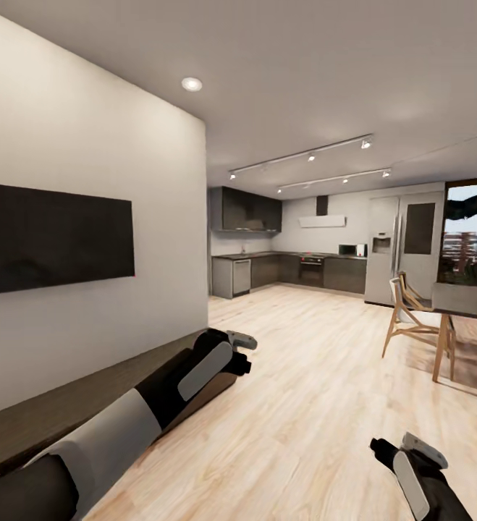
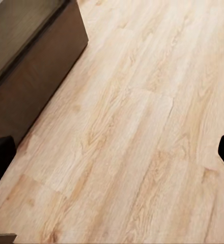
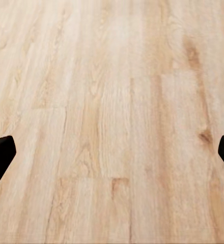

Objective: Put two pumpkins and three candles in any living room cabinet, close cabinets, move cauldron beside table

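The cabinet (image 1: 64, 412) is a long, low dark brown unit along the white wall under the black TV (image 1: 50, 235). Its end and front (image 2: 30, 71) look flush in the left wrist view, above bare plank floor. My left arm reaches over the floor in front of the cabinet, and my left gripper (image 1: 241, 350) (image 2: 112, 152) is open with nothing between its black fingertips (image 2: 0, 155). My right gripper (image 1: 406, 447) (image 3: 112, 152) hangs low over the floor, also open and empty. The pumpkins, candles and cauldron are out of view.
Light wood floor (image 1: 303, 362) runs ahead to a dark kitchen (image 1: 296, 268) with a tall fridge (image 1: 394, 250). A wooden chair (image 1: 408, 315) and a dark-topped dining set with wooden legs (image 1: 459, 322) stand at the right.
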### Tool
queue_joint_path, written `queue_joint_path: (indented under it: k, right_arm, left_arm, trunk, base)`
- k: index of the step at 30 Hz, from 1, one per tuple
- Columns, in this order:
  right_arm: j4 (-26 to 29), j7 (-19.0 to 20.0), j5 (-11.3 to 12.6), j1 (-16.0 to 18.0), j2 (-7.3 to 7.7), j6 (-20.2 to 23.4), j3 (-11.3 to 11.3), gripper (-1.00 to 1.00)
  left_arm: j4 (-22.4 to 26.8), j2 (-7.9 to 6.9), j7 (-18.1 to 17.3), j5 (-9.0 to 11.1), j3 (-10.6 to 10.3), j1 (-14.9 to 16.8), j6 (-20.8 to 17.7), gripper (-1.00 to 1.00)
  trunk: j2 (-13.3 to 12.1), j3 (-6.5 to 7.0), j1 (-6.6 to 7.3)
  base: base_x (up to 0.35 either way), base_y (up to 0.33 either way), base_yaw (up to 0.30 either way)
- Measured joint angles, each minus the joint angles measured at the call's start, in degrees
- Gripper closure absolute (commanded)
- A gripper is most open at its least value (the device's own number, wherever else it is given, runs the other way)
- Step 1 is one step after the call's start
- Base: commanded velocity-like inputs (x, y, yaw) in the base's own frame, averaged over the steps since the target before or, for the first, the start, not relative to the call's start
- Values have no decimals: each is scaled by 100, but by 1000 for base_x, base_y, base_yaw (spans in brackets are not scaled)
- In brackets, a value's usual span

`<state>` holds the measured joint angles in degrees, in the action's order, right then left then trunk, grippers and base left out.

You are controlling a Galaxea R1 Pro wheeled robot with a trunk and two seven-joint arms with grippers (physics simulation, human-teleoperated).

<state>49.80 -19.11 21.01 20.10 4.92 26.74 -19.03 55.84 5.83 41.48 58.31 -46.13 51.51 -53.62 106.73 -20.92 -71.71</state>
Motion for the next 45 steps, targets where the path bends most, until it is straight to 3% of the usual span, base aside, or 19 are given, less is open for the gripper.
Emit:
queue_joint_path:
  k: [3,11,17,19,21,23,27,33,45]
  right_arm:
    - [-38,12,10,-63,4,-104,-5,-100]
    - [-80,14,38,-310,35,-495,-10,-100]
    - [-317,21,52,-377,48,-723,-12,-100]
    - [-454,23,54,-382,48,-855,-10,-100]
    - [-605,24,58,-385,45,-1038,-9,-100]
    - [-687,24,53,-386,44,-1109,-7,-100]
    - [-802,24,33,-386,36,-1176,-1,-100]
    - [-952,24,1,-386,29,-1206,1,-100]
    - [-1000,32,72,-386,51,-1204,-6,-100]
  left_arm:
    - [-56,4,-40,0,-36,0,141,-100]
    - [-232,0,-374,-3,-425,-36,886,-100]
    - [-325,-44,-663,-18,-589,-620,1865,-100]
    - [-594,-53,-952,-13,-647,-754,2320,-100]
    - [-1439,-56,-1479,-6,-683,-870,2886,-100]
    - [-2112,-56,-1874,0,-688,-910,3223,-100]
    - [-2812,-58,-2328,12,-686,-944,3730,-100]
    - [-2987,-60,-2474,20,-687,-960,3946,-100]
    - [-3003,-55,-2498,13,-688,-967,3979,-100]
  trunk:
    - [0,23,0]
    - [0,86,0]
    - [0,132,0]
    - [0,147,0]
    - [-1,162,0]
    - [-1,178,0]
    - [0,209,2]
    - [-1,238,1]
    - [-1,233,0]
  base:
    - [0,-276,-190]
    - [26,-125,-191]
    - [7,-12,-194]
    - [1,-3,-196]
    - [5,-1,-197]
    - [59,-1,-197]
    - [139,0,-196]
    - [40,0,-104]
    - [3,0,-228]
